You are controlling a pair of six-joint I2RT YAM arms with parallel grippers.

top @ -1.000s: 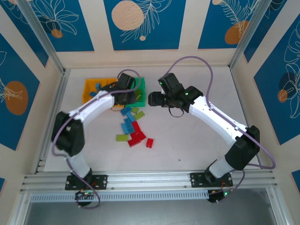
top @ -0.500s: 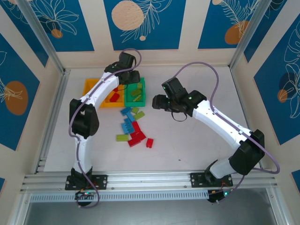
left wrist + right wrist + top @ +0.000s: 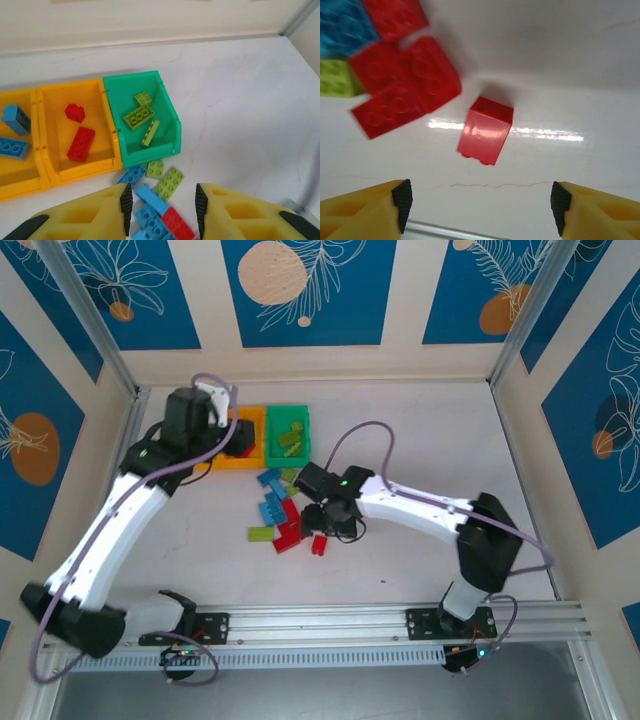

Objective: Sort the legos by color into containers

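Jaws of right gripper (image 3: pixel 481 202) are spread wide to straddle lone red brick (image 3: pixel 485 131) at 12 o'clock. Left gripper (image 3: pixel 162 207) is part-spread and empty, with bins (image 3: pixel 150 155) at 11 o'clock.

— We are counting three bins (image 3: pixel 150 155) across the left of the left wrist frame: two orange-yellow, one green.
— Inside them we are seeing three lime bricks (image 3: pixel 138 116), two red bricks (image 3: pixel 81 143) and two blue bricks (image 3: pixel 17 119).
— Below the bins we are making out two loose lime pieces (image 3: pixel 170 182), at least three loose blue ones (image 3: pixel 131 176) and one loose red one (image 3: pixel 177 223); the bottom edge is cutting the pile off.
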